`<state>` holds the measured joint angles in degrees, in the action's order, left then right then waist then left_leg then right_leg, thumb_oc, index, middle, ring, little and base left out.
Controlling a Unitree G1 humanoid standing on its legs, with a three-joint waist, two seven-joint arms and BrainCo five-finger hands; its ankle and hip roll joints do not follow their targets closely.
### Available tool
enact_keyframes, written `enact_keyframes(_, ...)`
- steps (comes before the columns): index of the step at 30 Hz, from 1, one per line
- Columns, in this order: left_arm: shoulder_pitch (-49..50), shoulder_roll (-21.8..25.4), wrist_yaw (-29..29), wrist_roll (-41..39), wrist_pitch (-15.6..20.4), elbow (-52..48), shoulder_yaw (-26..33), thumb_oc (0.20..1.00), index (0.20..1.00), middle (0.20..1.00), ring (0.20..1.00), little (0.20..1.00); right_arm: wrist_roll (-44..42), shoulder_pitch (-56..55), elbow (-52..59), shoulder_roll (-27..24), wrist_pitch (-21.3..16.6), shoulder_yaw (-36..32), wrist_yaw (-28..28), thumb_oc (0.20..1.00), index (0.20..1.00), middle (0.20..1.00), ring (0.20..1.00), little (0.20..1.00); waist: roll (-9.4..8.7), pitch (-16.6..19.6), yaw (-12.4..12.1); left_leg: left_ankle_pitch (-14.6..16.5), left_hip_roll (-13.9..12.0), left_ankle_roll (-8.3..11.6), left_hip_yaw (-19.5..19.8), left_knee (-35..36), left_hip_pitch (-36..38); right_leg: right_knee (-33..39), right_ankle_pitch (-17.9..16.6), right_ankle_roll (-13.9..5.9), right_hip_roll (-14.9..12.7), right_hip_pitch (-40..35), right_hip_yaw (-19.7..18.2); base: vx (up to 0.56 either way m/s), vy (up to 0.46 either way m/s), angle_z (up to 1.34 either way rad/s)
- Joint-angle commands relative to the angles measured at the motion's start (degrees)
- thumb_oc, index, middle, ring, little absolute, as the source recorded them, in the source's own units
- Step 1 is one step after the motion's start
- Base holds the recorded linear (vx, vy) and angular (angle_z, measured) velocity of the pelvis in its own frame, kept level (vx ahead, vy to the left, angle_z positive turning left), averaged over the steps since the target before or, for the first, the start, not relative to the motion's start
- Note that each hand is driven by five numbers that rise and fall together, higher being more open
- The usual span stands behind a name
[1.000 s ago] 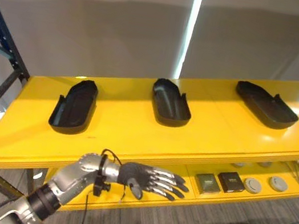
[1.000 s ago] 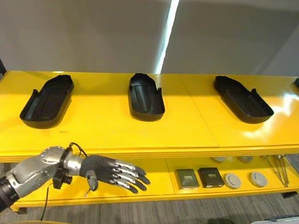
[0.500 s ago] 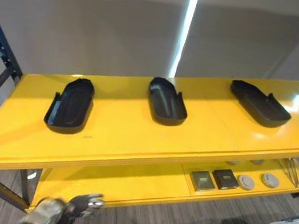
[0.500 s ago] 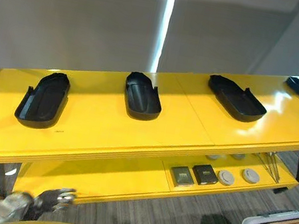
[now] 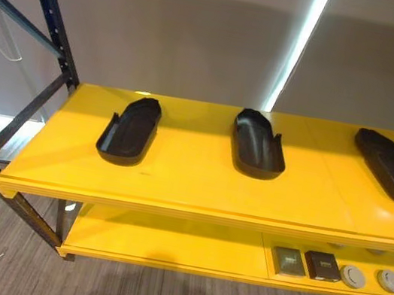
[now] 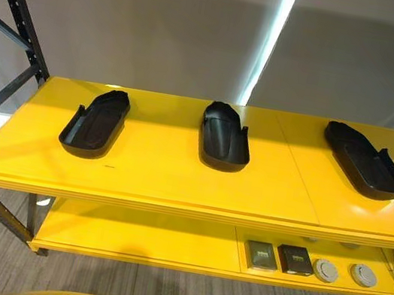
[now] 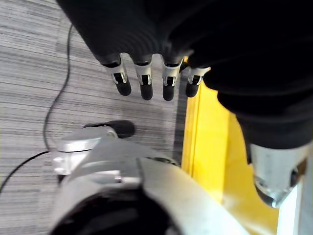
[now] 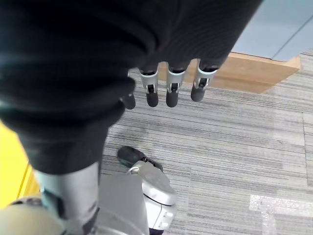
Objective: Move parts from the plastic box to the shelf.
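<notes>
Parts (image 6: 224,135) on shelf (image 6: 153,178), hands (image 7: 146,83) empty, over floor

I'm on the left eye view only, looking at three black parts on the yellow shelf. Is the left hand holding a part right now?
Observer: No. In the left wrist view, the left hand has straight fingers and holds nothing.
Operator: Where is it?
Observer: It hangs over grey carpet, right beside the edge of the yellow shelf.
Operator: And the right hand?
Observer: In the right wrist view, the right hand is open and empty too. It is over the carpet, with a light brown board past its fingers.
</notes>
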<state>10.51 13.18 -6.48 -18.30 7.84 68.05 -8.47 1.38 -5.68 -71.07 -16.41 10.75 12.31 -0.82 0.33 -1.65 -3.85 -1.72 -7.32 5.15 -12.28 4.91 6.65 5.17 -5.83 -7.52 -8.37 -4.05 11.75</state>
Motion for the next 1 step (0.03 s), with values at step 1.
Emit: enact_keyframes(1,-5.32,0.13,2.20,1.78,3.81,-0.04,-0.23,1.000,1.000,1.000,1.000,1.000,-2.25,3.30,-3.32,0.82,-0.93,0.90,-1.67,1.000,1.000,1.000,1.000,1.000,-1.37,-2.70,-0.27,3.09,0.49,-2.54,0.15,-1.49,-0.12,-0.17,3.39,-0.69,-1.42,-2.18,-0.41,0.00,0.000,0.00)
